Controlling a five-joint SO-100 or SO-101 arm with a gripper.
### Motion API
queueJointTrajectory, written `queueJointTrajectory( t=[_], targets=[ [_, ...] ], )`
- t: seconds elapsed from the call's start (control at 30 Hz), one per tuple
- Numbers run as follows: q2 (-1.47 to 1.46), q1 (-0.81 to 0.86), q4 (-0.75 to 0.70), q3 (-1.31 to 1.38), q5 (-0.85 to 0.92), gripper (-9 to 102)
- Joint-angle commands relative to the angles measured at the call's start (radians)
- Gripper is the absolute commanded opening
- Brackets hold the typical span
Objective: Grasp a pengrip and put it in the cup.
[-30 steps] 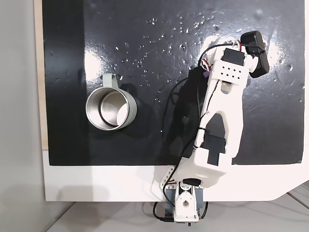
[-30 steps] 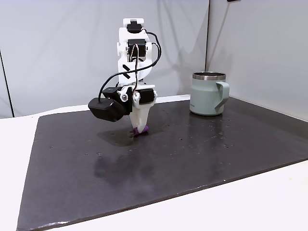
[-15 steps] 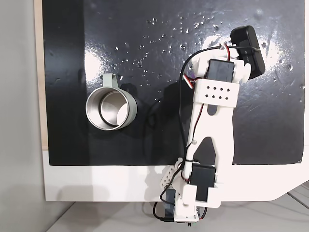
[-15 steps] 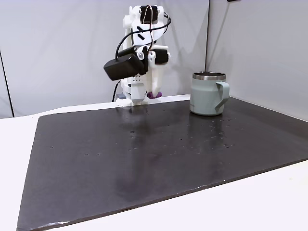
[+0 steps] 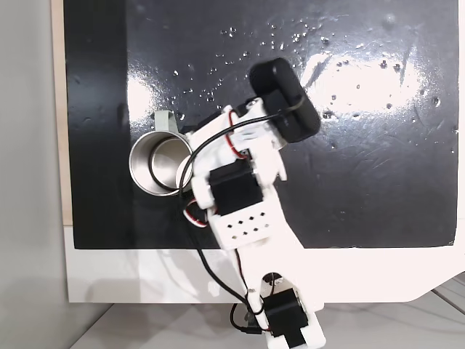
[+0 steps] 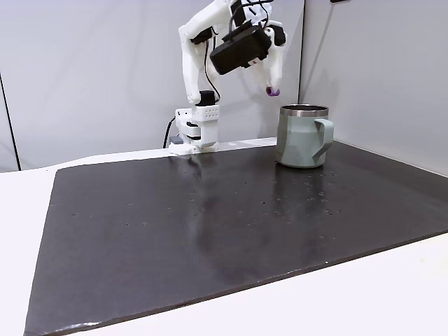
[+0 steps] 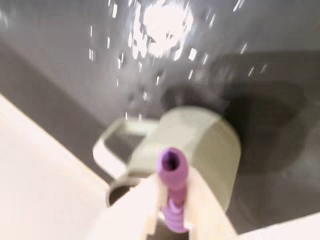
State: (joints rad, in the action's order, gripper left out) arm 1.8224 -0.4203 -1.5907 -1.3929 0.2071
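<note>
The wrist view shows the gripper (image 7: 172,220) pinching the purple pengrip (image 7: 173,187) at lower centre, above the cup (image 7: 200,150). In a fixed view, the raised arm (image 6: 210,42) reaches over from upper centre.

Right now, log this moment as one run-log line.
phase: carry | gripper: shut on pengrip | position: raised beside cup rim | pengrip in cup: not yet

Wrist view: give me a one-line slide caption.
Claw shut on the purple pengrip, carried above the grey-green cup on the dark mat.
</note>
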Motion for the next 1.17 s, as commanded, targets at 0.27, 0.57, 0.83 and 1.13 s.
queueJointTrajectory(
  t=[0.27, 0.57, 0.83, 1.13],
  targets=[
    [0.011, -0.304, 0.069, 0.04, -0.13, 1],
    [-0.012, -0.319, 0.077, 0.048, -0.146, 12],
    [0.008, -0.318, 0.077, 0.017, -0.146, 28],
    [0.015, -0.314, 0.08, 0.005, -0.144, 28]
  ],
)
